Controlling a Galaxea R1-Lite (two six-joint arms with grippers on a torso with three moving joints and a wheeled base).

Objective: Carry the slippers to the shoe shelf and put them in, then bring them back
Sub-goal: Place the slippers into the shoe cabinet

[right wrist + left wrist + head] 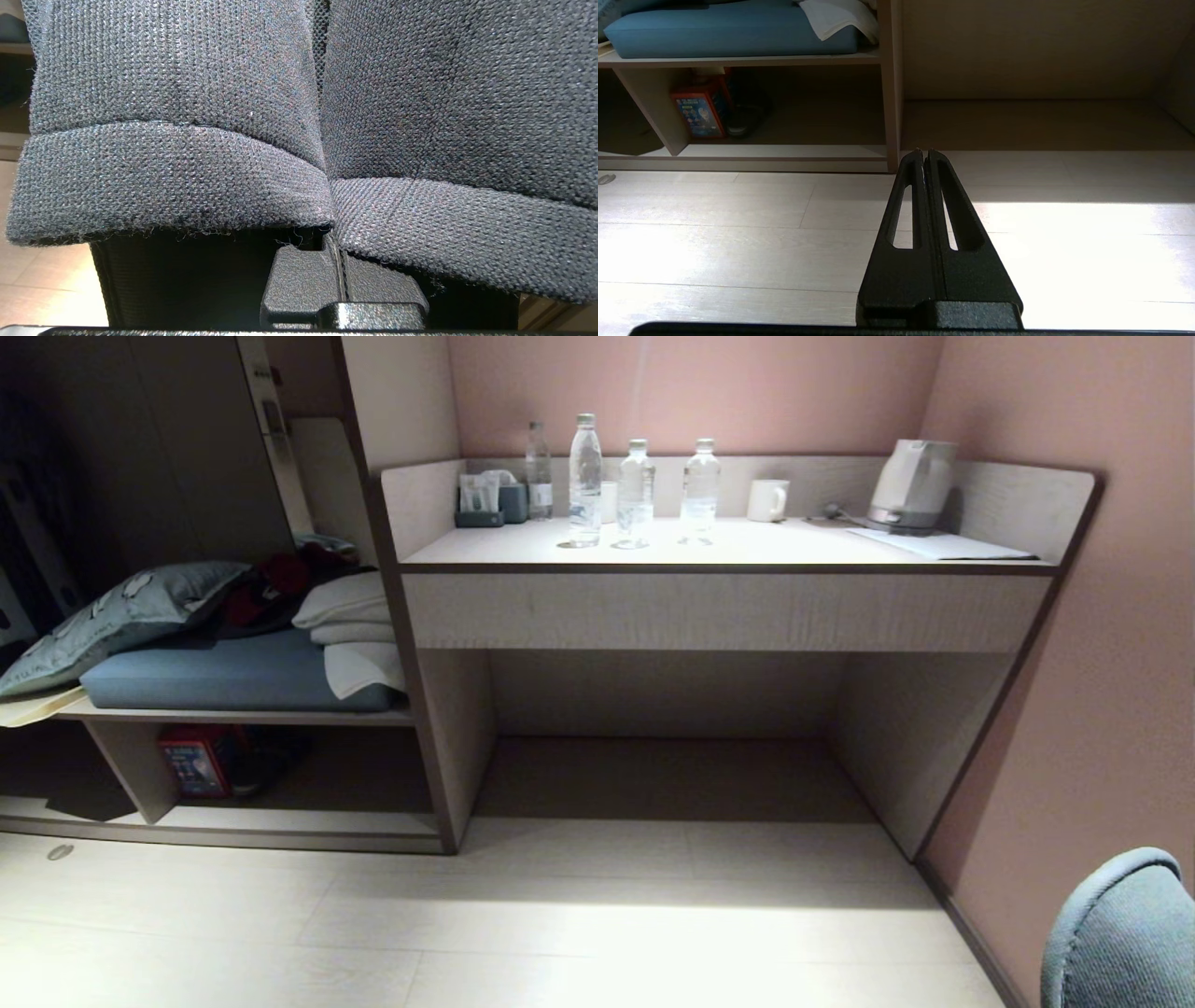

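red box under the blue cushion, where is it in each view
Head view: the red box stands in the low open compartment at lower left, beside the upright divider.
Left wrist view: red box at upper left, same compartment.
Right wrist view: not in it.
Shared landmark: the blue cushion on the board above it.

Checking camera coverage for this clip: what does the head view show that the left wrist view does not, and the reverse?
Only the head view shows the desk top with four water bottles, a white mug and a kettle, plus a pillow and a chair back at lower right.

Only the left wrist view shows the left gripper, fingers shut and empty, low over the pale floor.

Both show the shoe shelf, a red box inside it, and the blue cushion above. The left wrist view does not show the slippers.
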